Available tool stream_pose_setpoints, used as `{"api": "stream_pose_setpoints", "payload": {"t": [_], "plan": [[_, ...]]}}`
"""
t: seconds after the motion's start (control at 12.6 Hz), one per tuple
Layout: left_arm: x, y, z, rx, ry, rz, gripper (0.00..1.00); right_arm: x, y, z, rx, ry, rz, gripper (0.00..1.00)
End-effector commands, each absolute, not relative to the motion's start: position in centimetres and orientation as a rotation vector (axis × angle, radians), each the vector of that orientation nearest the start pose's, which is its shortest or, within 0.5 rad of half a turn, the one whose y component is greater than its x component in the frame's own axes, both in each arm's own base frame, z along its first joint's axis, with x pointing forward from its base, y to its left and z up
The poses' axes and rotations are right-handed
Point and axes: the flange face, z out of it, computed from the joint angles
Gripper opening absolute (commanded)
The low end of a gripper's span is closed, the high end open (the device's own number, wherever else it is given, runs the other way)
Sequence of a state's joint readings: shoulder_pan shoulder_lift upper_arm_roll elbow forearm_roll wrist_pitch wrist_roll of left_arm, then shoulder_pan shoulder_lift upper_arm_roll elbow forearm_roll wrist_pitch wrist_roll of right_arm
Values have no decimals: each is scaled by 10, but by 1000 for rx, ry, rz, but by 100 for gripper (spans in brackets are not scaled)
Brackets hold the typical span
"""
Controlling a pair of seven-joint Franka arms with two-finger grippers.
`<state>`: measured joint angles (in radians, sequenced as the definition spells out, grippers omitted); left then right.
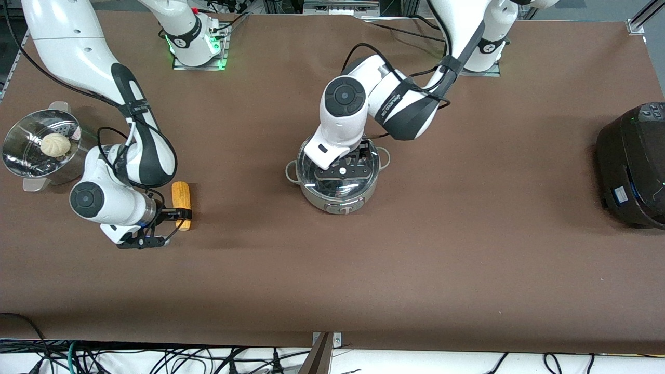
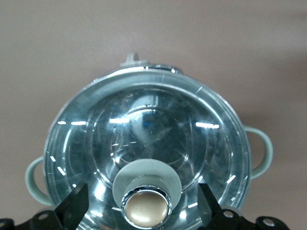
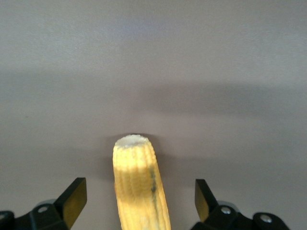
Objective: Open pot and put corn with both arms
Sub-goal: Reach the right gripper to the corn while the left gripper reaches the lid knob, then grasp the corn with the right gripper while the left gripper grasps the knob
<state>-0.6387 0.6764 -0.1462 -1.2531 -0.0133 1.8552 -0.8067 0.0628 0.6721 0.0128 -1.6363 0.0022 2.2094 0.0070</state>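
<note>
The steel pot [image 1: 337,200] stands mid-table with its glass lid [image 1: 366,169] on. My left gripper [image 1: 340,174] hangs low over the lid. In the left wrist view its open fingers [image 2: 72,205] stand on either side of the tan lid knob [image 2: 146,207] without touching it, and the lid [image 2: 144,124] and a loop handle [image 2: 263,152] show clearly. The corn [image 1: 182,200] lies on the table toward the right arm's end. My right gripper [image 1: 169,226] is low at the corn's end nearer the front camera. Its open fingers [image 3: 74,199] straddle the corn [image 3: 138,187].
A perforated steamer basket [image 1: 21,161] with a white bun [image 1: 55,144] stands at the right arm's end of the table. A large black cooker [image 1: 634,166] stands at the left arm's end. Brown table surface lies between the corn and the pot.
</note>
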Motion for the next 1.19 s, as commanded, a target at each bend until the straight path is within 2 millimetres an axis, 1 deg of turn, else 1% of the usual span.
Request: {"api": "stream_pose_setpoints", "payload": {"t": [0.0,0.08,0.16,0.24,0.32,0.4,0.48,0.55,0.63,0.71,0.79,0.87,0.95,1.03,1.11], "plan": [[522,-509,353,-3129,-49,177,100,675,49,206,-3111,-112,137,99],[521,-510,351,-3128,-44,181,100,673,48,202,-3111,-109,130,96],[518,-509,346,-3117,-37,192,90,670,48,198,-3112,-109,125,93],[516,-510,342,-3111,-22,200,71,669,48,195,-3112,-109,125,76],[514,-511,341,-3110,-4,207,55,668,49,196,-3112,-111,130,50],[515,-509,340,-3107,20,213,35,668,49,196,-3112,-109,135,27],[515,-508,341,-3107,22,216,11,668,49,196,-3112,-109,137,11],[517,-506,347,-3113,13,209,4,667,49,197,-3112,-109,140,4],[520,-503,356,-3122,-7,206,0,668,49,198,-3112,-109,137,0],[521,-500,378,-3134,-32,198,0,668,49,200,-3112,-109,135,0],[520,-491,403,-3129,-50,205,0,668,50,202,-3112,-112,133,0],[528,-469,433,-3119,-99,236,0,668,54,209,-3107,-124,126,0],[540,-434,461,-3082,-158,266,0,667,65,225,-3096,-145,149,0],[549,-391,487,-3040,-221,312,0,665,68,252,-3093,-142,178,0],[557,-348,503,-2998,-288,370,2,660,86,287,-3078,-179,191,0]]}}
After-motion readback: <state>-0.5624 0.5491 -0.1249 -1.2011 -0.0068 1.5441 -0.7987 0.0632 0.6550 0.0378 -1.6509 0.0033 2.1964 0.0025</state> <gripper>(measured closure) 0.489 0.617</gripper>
